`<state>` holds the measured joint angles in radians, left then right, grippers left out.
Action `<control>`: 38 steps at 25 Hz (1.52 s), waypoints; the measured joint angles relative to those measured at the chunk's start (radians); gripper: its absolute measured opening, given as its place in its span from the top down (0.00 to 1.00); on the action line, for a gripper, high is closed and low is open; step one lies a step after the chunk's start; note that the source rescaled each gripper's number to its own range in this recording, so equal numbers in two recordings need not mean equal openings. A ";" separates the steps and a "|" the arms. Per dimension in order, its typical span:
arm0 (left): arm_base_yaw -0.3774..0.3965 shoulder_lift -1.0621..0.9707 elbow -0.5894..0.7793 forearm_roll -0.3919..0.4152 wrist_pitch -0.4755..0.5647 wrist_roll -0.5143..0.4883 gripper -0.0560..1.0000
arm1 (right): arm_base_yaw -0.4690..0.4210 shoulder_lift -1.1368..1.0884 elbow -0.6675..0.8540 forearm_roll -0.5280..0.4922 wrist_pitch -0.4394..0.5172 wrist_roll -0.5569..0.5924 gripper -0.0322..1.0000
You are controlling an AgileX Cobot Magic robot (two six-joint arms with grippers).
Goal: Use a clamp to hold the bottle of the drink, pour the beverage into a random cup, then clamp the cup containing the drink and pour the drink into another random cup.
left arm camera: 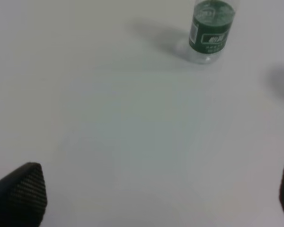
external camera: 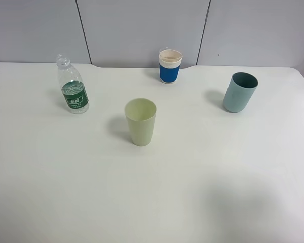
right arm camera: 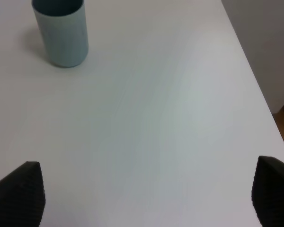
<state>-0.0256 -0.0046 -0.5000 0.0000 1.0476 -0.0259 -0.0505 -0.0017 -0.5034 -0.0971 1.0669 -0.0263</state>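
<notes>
Bottle (external camera: pixel 73 92) stands uncapped at ten o'clock on the table (external camera: pixel 152 192), well apart from your left gripper (left arm camera: pixel 156 198), whose fingers are spread wide and empty; squeeze it hard and you'll likely spurt drink before reaching the green cup (external camera: pixel 140 121).

Bottle label (external camera: pixel 74 96) (print illegible)

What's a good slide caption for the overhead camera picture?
Starting layout: uncapped bottle at left, pale green cup centre, blue-banded cup behind, teal cup at right.
</notes>
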 joint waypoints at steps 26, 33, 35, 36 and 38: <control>0.000 0.000 0.000 0.000 0.000 0.000 0.00 | -0.008 0.000 0.000 0.008 0.000 0.026 0.23; 0.000 0.000 0.000 0.000 0.000 0.000 0.00 | -0.010 0.000 0.000 0.028 0.000 0.026 0.23; 0.000 0.000 0.000 0.000 0.000 0.000 0.00 | -0.010 0.000 0.000 0.034 0.000 0.026 0.23; 0.000 0.000 0.000 0.000 0.000 0.000 0.00 | -0.010 0.000 0.000 0.035 0.000 0.026 0.23; 0.000 0.000 0.000 0.000 0.000 0.000 0.00 | -0.010 0.000 0.000 0.035 0.000 0.026 0.23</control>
<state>-0.0256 -0.0046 -0.5000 0.0000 1.0476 -0.0259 -0.0608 -0.0017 -0.5034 -0.0620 1.0669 0.0000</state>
